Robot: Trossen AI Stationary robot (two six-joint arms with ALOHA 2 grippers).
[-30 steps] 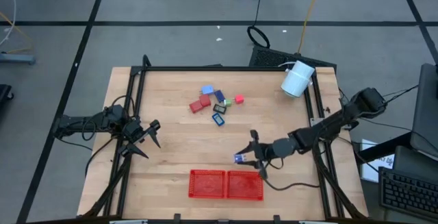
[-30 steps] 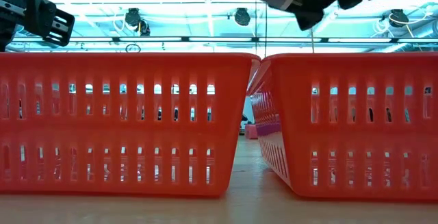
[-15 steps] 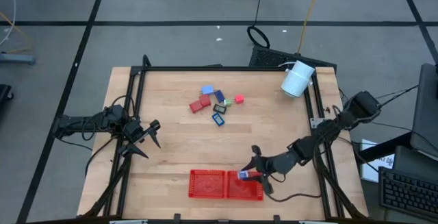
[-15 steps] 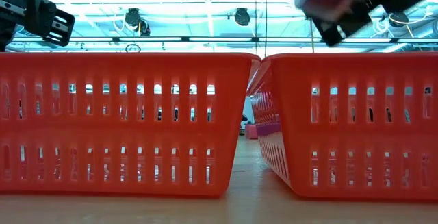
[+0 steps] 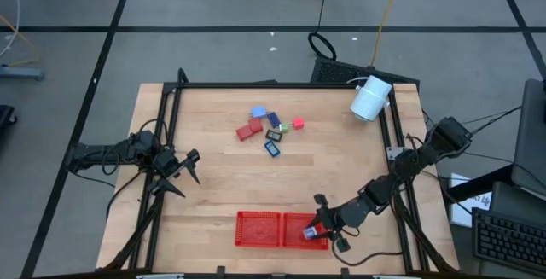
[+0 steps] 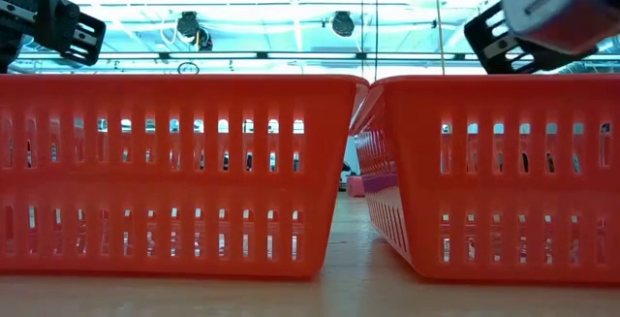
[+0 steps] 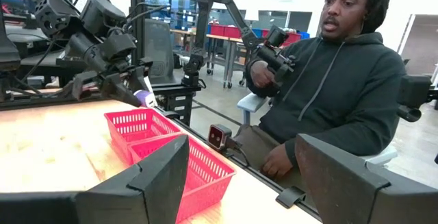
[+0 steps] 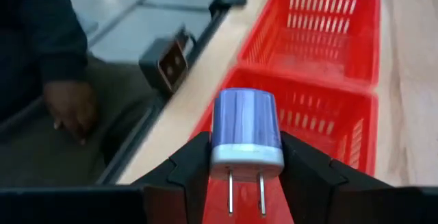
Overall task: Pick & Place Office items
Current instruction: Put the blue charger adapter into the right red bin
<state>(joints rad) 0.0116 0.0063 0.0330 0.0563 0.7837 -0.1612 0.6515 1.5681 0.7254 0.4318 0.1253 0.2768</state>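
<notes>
My right gripper (image 5: 322, 228) hangs over the right red mesh tray (image 5: 299, 238), shut on a light blue plug-shaped office item (image 8: 246, 125) with two metal prongs. In the low view this gripper (image 6: 541, 21) shows above that tray's rim (image 6: 494, 84). Several other office items (image 5: 271, 130), red, blue, black and green, lie in a loose cluster on the table's far middle. My left gripper (image 5: 189, 173) waits open at the table's left side, holding nothing. My right gripper pinches the blue item by its two opposite sides (image 8: 217, 142), one finger (image 8: 195, 166) on each. The fingers slant down from the table's right and far side. The prongs (image 8: 244, 191) point back toward the wrist. The item is lifted clear above the right tray.
Two red mesh trays stand side by side at the near edge, the left one (image 5: 258, 229) with nothing showing inside. A large white cylinder (image 5: 371, 98) lies at the far right corner. A seated person (image 7: 335, 80) is just beyond the table's near edge, a hand (image 8: 68, 107) close by.
My right gripper has carried the blue item toward the table's near edge and down, from the bare wood beyond the trays to above the right tray, tipping its fingers further downward. It has stayed shut on the item throughout.
</notes>
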